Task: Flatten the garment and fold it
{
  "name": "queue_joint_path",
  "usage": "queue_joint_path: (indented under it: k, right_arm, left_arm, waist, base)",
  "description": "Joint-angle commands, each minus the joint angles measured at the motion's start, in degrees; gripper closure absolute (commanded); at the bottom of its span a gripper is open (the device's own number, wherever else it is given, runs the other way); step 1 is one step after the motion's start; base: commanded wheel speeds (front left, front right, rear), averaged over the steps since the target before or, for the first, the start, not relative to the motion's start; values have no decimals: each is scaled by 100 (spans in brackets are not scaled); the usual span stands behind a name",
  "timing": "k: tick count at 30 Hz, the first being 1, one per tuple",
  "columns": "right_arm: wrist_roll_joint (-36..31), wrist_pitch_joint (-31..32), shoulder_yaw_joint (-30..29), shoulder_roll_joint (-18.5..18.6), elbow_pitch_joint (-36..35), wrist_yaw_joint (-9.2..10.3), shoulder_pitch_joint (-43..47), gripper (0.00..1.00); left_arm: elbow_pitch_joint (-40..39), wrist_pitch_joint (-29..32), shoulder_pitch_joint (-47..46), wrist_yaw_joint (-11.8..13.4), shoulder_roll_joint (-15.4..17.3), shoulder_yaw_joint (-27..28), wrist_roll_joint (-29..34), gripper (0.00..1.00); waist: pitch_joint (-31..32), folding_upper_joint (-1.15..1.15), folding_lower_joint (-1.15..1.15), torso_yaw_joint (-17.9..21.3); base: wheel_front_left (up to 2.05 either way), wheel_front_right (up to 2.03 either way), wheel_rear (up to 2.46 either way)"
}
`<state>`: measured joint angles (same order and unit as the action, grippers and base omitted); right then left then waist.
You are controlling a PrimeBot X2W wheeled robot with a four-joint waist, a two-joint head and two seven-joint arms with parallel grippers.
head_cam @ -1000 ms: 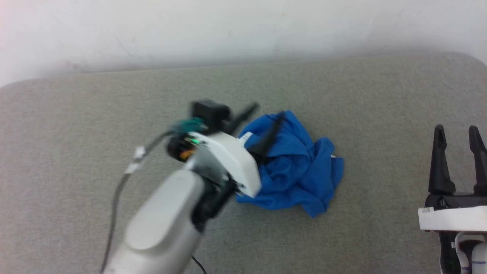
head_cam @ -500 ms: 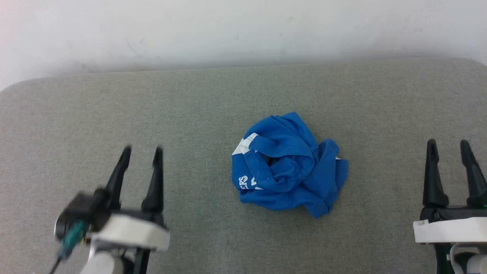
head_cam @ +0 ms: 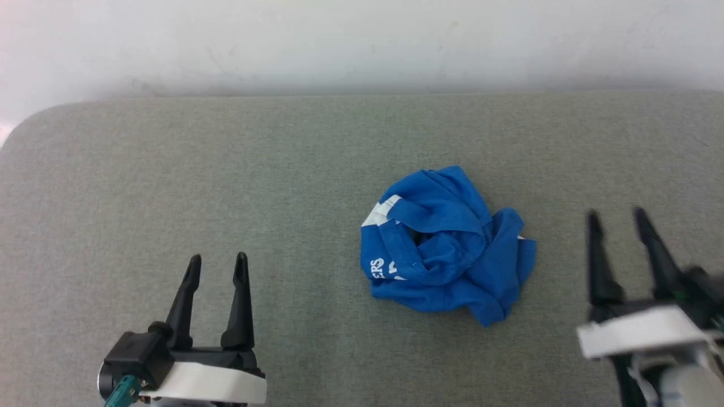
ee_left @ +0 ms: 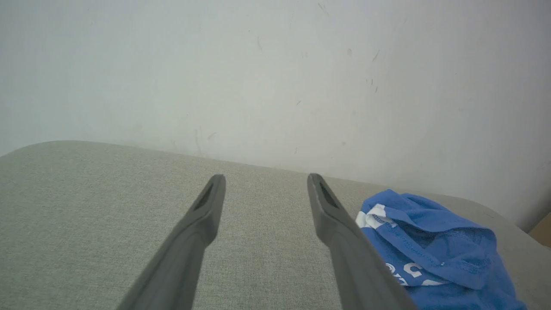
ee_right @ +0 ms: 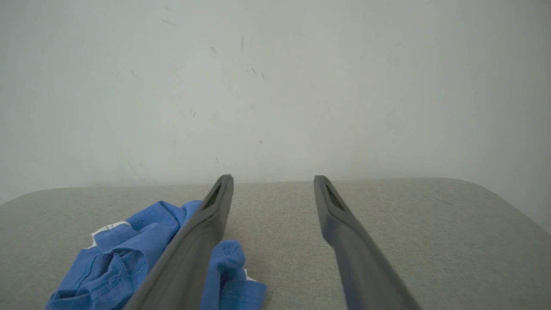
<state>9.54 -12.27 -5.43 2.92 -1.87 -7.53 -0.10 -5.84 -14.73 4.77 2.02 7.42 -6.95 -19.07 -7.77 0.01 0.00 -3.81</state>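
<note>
The garment (head_cam: 447, 246) is a bright blue heap with white trim and white lettering, crumpled near the middle of the grey padded table (head_cam: 283, 164). It also lies at the lower right of the left wrist view (ee_left: 430, 249) and at the lower left of the right wrist view (ee_right: 129, 262). My left gripper (head_cam: 218, 265) stands open at the lower left, well clear of the cloth, with nothing between its fingers. At the lower right my right gripper (head_cam: 616, 217) is open and blurred, a short way right of the heap, not touching it.
A pale wall (head_cam: 362, 39) runs right behind the table's far edge. The table's corners are rounded at the far left and far right. Bare grey surface surrounds the heap on all sides.
My left arm has drawn back from the heap to the lower left and left the cloth lying there. The right gripper has shifted left toward the heap. The camera view moved slightly.
</note>
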Motion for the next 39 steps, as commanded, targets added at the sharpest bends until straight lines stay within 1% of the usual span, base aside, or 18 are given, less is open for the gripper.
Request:
queue_joint_path:
  k: [1,5,7,10,13,16,19,20,21,22,23,28,32,37,39]
  right_arm:
    - [-75,258,182,-4,-11,4,-278,0]
    - [-260,1392,778,16,24,4,-856,0]
    - [-219,2039,1112,139,63,4,-1085,0]
    - [-53,3034,1642,566,163,4,-1341,0]
    - [204,3788,2053,955,180,4,-1512,0]
    - [350,4260,2433,1313,158,4,-1625,0]
    - [482,4453,2745,1545,210,4,-1700,0]
    - [505,4471,2801,1583,259,4,-1721,16]
    - [514,4470,2863,1619,312,4,-1744,56]
    - [508,4441,2935,1656,354,4,-1774,91]
    - [508,4391,2975,1675,394,4,-1797,100]
    - [536,3977,3080,1661,317,4,-2028,100]
    - [570,3631,3089,1715,157,4,-2534,100]
    - [407,3300,2780,1836,112,4,-3284,100]
    - [197,3158,2592,1974,79,4,-3448,100]
  left_arm:
    - [43,-26,-114,-103,-71,68,114,0]
    - [169,-26,-191,-308,-236,180,236,0]
    - [246,-26,-219,-392,-303,215,269,0]
    - [351,-27,-263,-484,-377,239,301,0]
    - [438,-27,-293,-539,-421,268,288,0]
    - [519,-27,-312,-582,-442,284,266,0]
    - [561,-27,-320,-591,-450,268,232,0]
    - [568,-27,-321,-585,-451,254,196,0]
    - [578,-27,-327,-581,-451,238,168,0]
    - [589,-27,-331,-574,-452,221,149,0]
    - [602,-27,-332,-566,-452,203,139,0]
    - [635,-27,-286,-502,-453,194,119,0]
    - [640,-27,-266,-491,-453,199,144,0]
    - [620,-27,-262,-483,-454,201,171,0]
    - [614,-27,-265,-485,-454,209,183,0]
  waist:
    - [-62,-1,0,-85]
    - [-158,-1,0,-207]
    - [-194,-1,0,-286]
    - [-236,-1,0,-433]
    - [-252,-1,0,-580]
    - [-249,-1,0,-718]
    - [-232,-1,0,-829]
    - [-228,-1,0,-855]
    - [-222,-1,0,-880]
    - [-213,-1,0,-900]
    - [-195,-1,0,-915]
    - [-72,-1,0,-861]
    - [38,-1,0,-697]
    - [109,-1,0,-460]
    - [116,-1,0,-394]
  base:
    - [0,0,0]
    - [0,0,0]
    - [0,0,0]
    - [0,0,0]
    - [0,0,0]
    - [0,0,0]
    - [0,0,0]
    - [0,0,0]
    - [0,0,0]
    - [0,0,0]
    - [0,0,0]
    - [0,0,0]
    - [0,0,0]
    - [0,0,0]
    - [0,0,0]
